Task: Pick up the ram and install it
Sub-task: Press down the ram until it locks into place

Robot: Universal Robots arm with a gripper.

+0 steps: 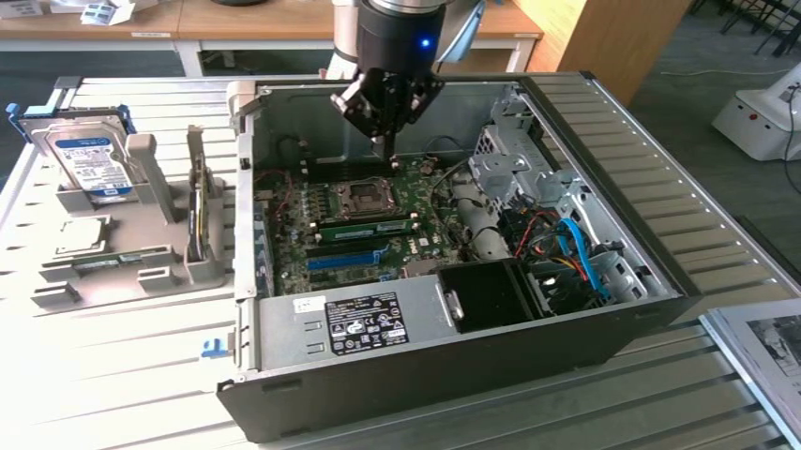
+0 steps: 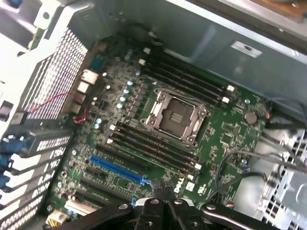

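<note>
The pincer is hovering with its jaws pressed together and holding nothing, inside the open computer case above the motherboard. The ram is sitting in a slot just beside the processor socket, on the side nearer the blue slot.

1. Round white "DELL" logo printed on the green motherboard, near the blue expansion slot.
2. Black label with white print on the metal power supply; wording too small to read.
3. Blue-and-white label on the hard drive; text illegible.
4. White sticker on the grey case wall; print unreadable.
</note>
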